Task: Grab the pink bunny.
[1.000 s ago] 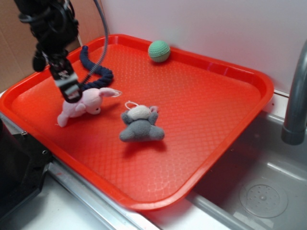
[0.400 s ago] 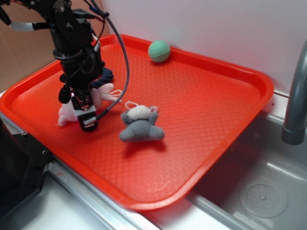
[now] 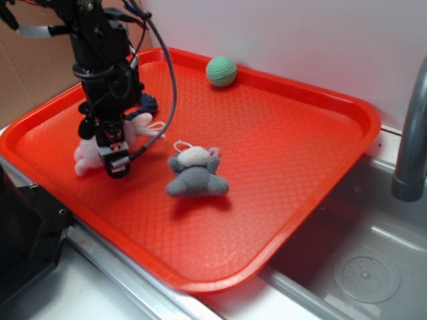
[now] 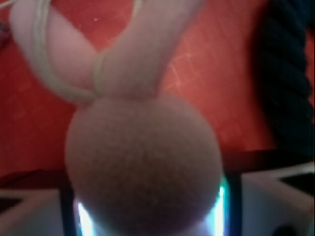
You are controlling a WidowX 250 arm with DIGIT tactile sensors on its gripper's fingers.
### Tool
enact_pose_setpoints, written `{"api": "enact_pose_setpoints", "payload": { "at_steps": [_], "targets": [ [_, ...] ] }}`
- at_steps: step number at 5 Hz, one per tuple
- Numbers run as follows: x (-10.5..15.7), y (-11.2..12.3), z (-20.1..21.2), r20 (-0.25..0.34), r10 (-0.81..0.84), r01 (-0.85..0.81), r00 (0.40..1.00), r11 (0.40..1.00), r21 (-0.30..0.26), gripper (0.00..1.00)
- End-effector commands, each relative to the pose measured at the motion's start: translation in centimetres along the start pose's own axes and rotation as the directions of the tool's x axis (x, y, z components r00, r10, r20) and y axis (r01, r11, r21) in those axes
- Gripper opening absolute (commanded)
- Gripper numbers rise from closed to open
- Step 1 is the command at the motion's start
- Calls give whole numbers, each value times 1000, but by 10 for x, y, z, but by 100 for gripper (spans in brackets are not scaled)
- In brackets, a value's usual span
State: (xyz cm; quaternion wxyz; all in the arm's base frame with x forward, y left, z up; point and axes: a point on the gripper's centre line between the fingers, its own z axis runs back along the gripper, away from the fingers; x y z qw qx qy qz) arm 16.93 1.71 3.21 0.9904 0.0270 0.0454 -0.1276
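The pink bunny (image 3: pixel 83 155) lies on the left side of the red tray (image 3: pixel 287 147), its ears (image 3: pixel 143 125) pointing right. My gripper (image 3: pixel 102 153) is lowered over it, one finger (image 3: pixel 117 162) in front of the bunny and the other behind it. In the wrist view the bunny's round head (image 4: pixel 142 157) fills the gap between the jaws, ears and thin white loop (image 4: pixel 54 78) stretching away over the tray. The gripper (image 4: pixel 147 219) stands open around the head, jaws close on either side.
A grey plush toy (image 3: pixel 195 175) lies just right of the gripper. A dark blue rope (image 3: pixel 147 104) (image 4: pixel 288 73) lies behind the bunny. A green ball (image 3: pixel 221 71) sits at the tray's far rim. A sink (image 3: pixel 373 267) and faucet (image 3: pixel 410 133) are at right.
The gripper came down from above the bunny to straddle it. The bunny has shifted slightly left since then.
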Motion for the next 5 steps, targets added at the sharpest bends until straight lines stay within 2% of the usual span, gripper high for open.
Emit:
{"api": "enact_pose_setpoints", "payload": {
  "at_steps": [1,3,4,5],
  "targets": [
    [17,-1,74,36,244,-241,969,968,-70,0],
    [22,-18,144,110,357,-344,928,931,-119,0],
    [23,-28,163,151,371,-357,916,927,-114,0],
    [23,-29,164,160,367,-352,916,929,-119,0]
  ]
}}
